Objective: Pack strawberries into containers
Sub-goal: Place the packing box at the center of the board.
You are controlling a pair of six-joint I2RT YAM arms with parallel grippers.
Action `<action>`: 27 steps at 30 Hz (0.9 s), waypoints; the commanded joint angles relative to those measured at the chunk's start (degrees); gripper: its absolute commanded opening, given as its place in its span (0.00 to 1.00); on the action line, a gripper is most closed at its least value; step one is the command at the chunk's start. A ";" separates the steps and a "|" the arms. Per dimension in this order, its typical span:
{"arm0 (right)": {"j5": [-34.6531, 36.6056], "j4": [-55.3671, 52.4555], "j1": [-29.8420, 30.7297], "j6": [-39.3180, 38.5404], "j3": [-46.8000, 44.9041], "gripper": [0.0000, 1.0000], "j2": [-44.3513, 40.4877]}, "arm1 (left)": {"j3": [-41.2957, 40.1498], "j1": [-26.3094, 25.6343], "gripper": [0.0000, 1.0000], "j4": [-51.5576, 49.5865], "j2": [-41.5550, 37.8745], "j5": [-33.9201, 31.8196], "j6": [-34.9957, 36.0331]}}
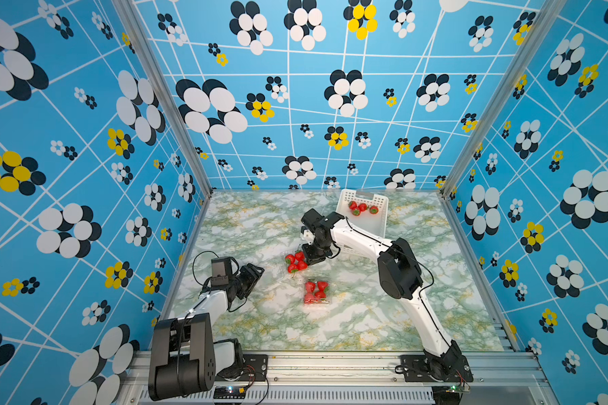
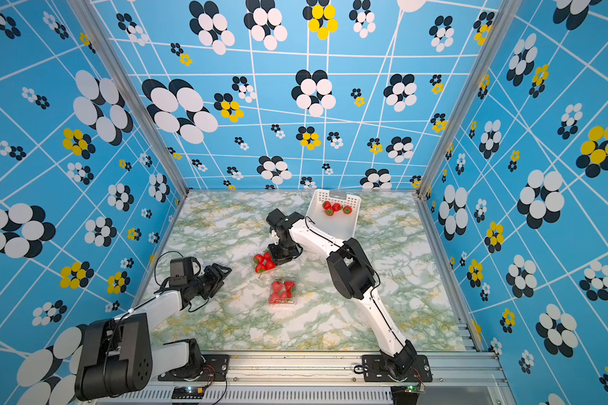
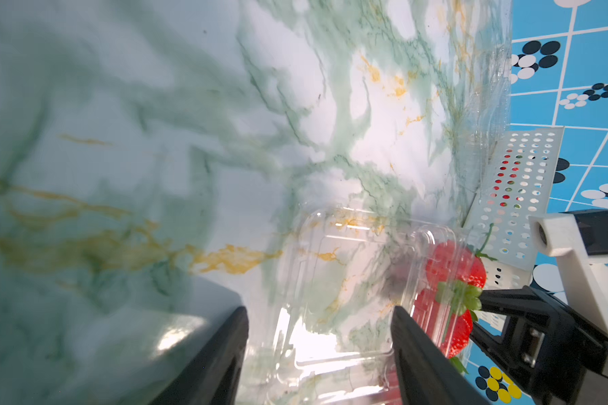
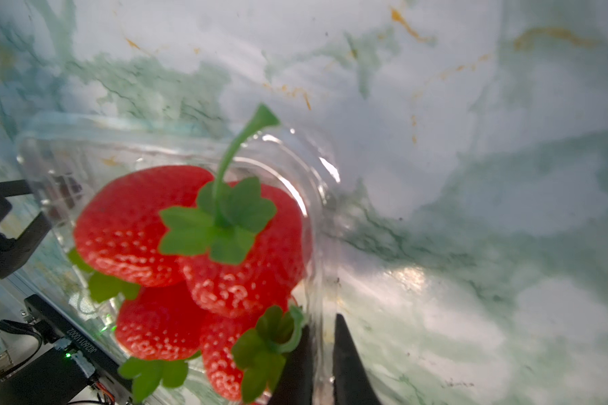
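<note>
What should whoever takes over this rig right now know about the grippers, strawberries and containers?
Right gripper: shut on the wall of the first container, which holds four strawberries; its lid lies open on the table.
Left gripper: open, empty, pointed at that lid.
Second container: full of strawberries, nearer the robot.
White basket, far side: four unpacked berries.
Done: two containers filled.
Left: probably close the open lid, then pack the basket's four, though no third container shows.

Green-veined marble table (image 1: pixel 348 326) under two clear containers (image 1: pixel 327 301) and a white perforated basket (image 1: pixel 365 224).
</note>
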 commanded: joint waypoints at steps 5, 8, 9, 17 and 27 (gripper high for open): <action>-0.69 -2.74 0.44 0.37 0.73 0.13 -0.70 | -2.38 -0.99 0.66 2.99 3.94 1.26 -0.39; -0.61 -3.39 0.53 0.42 1.55 0.13 -0.10 | -2.77 -1.32 0.65 5.54 4.26 2.42 -0.91; -0.60 -3.61 0.61 0.42 1.82 0.13 0.04 | -2.71 -1.49 0.65 6.13 4.26 2.66 -1.00; -0.05 -5.33 0.80 0.45 3.85 0.13 1.09 | -2.49 -3.13 0.62 8.98 6.24 3.55 -0.87; 2.94 -9.09 0.97 0.29 6.24 0.12 2.86 | -1.25 -3.02 0.58 3.97 0.83 2.59 0.26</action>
